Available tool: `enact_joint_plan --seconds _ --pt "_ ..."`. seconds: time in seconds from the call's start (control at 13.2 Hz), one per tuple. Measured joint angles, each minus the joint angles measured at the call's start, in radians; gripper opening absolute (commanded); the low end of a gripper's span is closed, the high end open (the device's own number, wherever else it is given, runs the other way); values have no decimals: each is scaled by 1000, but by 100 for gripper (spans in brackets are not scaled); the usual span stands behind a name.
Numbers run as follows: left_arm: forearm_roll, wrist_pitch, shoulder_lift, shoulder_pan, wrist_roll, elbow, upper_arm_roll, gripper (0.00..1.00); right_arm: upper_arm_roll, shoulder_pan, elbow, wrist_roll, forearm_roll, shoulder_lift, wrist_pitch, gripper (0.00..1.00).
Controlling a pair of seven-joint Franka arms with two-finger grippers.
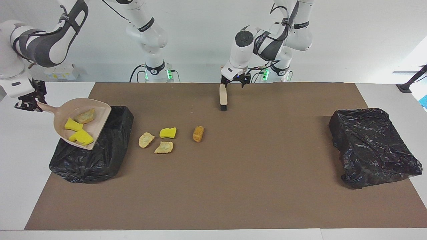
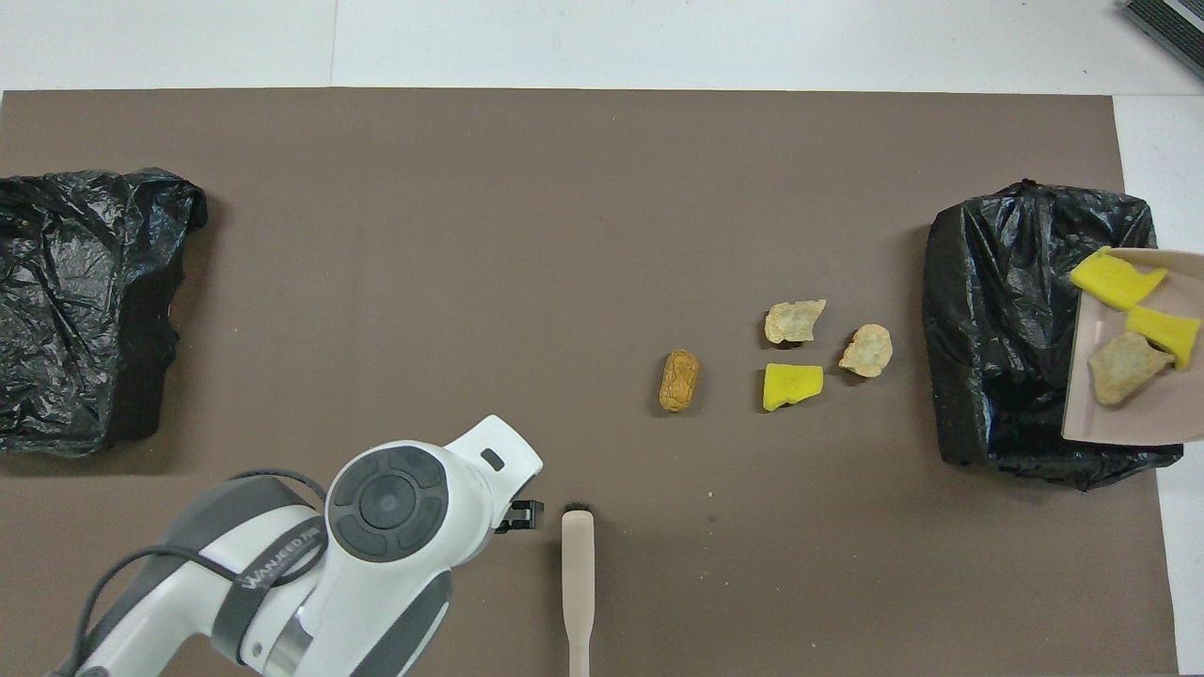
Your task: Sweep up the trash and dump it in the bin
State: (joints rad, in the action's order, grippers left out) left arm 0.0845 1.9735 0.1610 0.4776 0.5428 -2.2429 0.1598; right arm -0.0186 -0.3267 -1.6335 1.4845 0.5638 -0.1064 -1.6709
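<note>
Four light, crumbly yellow-and-tan trash scraps (image 1: 163,147), better swept than pinched, lie beside the black-bagged bin (image 1: 110,150); three ride the beige plastic dustpan (image 1: 100,110) clamped by the right gripper (image 1: 31,101); the left gripper (image 1: 234,81) hangs parted beside the beige-handled brush (image 1: 223,96).

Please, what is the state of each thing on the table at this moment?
dustpan: held up, tilted over the bin, three scraps inside.
right gripper: shut on the dustpan's handle.
bin: black-bagged, open under the dustpan.
other bin: black-bagged, nothing near it.
four scraps: loose on the mat.
brush: lying on the mat.
left gripper: open, beside the brush handle.
</note>
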Motion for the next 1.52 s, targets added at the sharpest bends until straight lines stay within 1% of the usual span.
enact_joint_plan --seconds 0.15,0.38,0.53,0.68,0.76,0.83,0.91,0.98,1.14,1.21,1.36,1.52 --pt "-20 -72 1 -84 -76 89 -2 100 0 37 -1 -72 68 3 37 0" --pt "-82 -142 1 -176 -126 208 -4 100 -1 87 -5 -105 176 10 58 0" --pt "-115 -196 -1 -216 -177 274 -4 100 -1 97 -6 -105 193 18 60 0" --pt "-117 -243 -8 -258 -237 337 -4 100 -1 118 -6 -105 238 33 61 0" --pt "-117 -283 -14 -283 -282 378 -5 100 -1 150 -6 -106 283 44 73 0" --pt "-115 -318 -18 -306 -319 414 -6 100 -2 193 -6 -137 312 54 109 0" --pt "-112 -350 -21 -329 -347 452 -6 100 -6 232 -11 -194 325 64 154 0" --pt "-107 -382 -23 -352 -363 490 -7 100 -11 247 -37 -233 325 82 159 0" --pt "-86 -468 -38 -397 -390 573 -8 100 -2 225 -128 -262 315 127 87 0" --pt "-79 -515 -59 -414 -412 626 -8 100 5 208 -155 -261 316 142 65 0" --pt "-77 -567 -108 -438 -442 718 -10 100 9 195 -154 -206 317 150 41 0" --pt "-76 -593 -145 -471 -470 776 -10 100 3 195 -127 -99 316 152 33 0"
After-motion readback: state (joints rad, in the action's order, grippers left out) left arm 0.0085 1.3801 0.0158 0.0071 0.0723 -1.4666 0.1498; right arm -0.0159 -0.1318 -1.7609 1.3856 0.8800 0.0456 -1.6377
